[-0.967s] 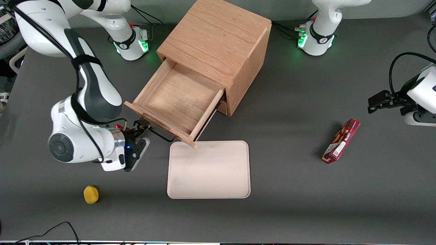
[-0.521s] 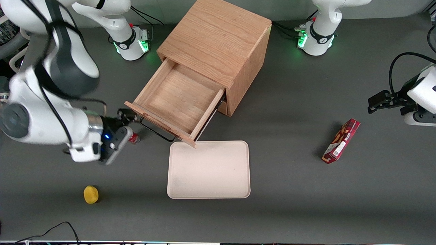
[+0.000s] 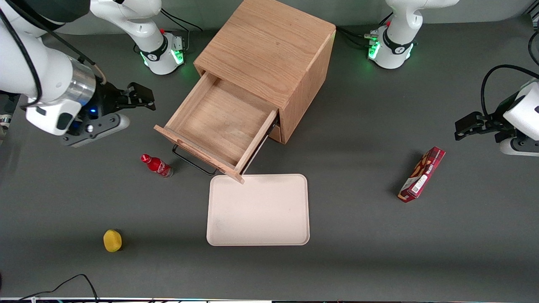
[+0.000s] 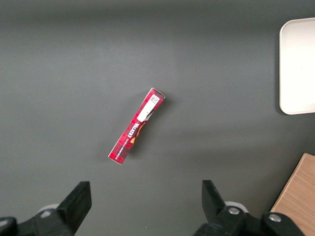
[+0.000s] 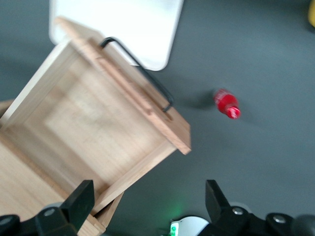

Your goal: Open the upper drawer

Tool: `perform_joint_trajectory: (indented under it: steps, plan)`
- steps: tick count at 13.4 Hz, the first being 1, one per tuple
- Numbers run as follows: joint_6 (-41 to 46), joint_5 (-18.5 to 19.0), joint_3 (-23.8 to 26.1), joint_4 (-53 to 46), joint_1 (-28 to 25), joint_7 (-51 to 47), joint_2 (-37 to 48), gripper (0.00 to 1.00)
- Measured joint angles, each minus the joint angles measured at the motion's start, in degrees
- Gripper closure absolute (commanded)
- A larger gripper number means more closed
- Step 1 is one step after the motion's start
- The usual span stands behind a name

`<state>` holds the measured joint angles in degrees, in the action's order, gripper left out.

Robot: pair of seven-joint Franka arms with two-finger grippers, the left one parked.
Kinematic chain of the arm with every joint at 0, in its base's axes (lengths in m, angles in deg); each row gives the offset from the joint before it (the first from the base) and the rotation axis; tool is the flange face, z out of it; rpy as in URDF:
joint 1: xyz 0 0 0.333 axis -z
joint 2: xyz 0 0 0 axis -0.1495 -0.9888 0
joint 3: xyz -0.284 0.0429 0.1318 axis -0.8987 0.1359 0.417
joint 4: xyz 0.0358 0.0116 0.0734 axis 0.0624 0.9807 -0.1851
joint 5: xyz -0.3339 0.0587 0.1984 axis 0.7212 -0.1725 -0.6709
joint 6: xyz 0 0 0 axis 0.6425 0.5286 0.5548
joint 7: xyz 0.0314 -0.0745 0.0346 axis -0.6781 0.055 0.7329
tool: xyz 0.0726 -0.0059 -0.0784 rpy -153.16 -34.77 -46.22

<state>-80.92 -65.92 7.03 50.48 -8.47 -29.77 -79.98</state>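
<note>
From the front, the upper drawer [image 3: 219,126] stands pulled well out of the oak cabinet [image 3: 269,54], its empty wooden box open to the room and its black bar handle [image 3: 193,162] facing the tray [image 3: 257,209]. By the look of it the drawer is a stiff, light box that slides rather than lifts, and the handle, standing proud of the front panel, is the natural place to grip; the task appears done. The gripper [image 3: 141,96] hangs in the air toward the working arm's end of the table, well apart from the drawer, its jaws spread and holding nothing. A small red bottle [image 3: 156,165] lies near the handle, a yellow ball [image 3: 112,240] sits nearer the camera, and a red box [image 3: 422,174] lies toward the parked arm's end. From the left wrist, only the red box [image 4: 136,126], a tray edge [image 4: 295,64] and a cabinet corner [image 4: 298,196] show. From the right wrist, the fingers [image 5: 78,204] stand wide apart above the open drawer [image 5: 93,128], with the handle [image 5: 140,73], tray [image 5: 118,24] and bottle [image 5: 226,103] below.
</note>
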Motion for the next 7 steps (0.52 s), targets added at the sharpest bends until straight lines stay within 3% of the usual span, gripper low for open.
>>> perform_joint_trajectory:
  steps: [2, 7]
  plan:
    - [0.0, 4.26, -2.54, 0.23, 0.59, -1.09, 0.74, 0.0]
    - [-1.12, 5.27, -9.3, 6.82, 1.56, -1.23, 4.46, 0.0]
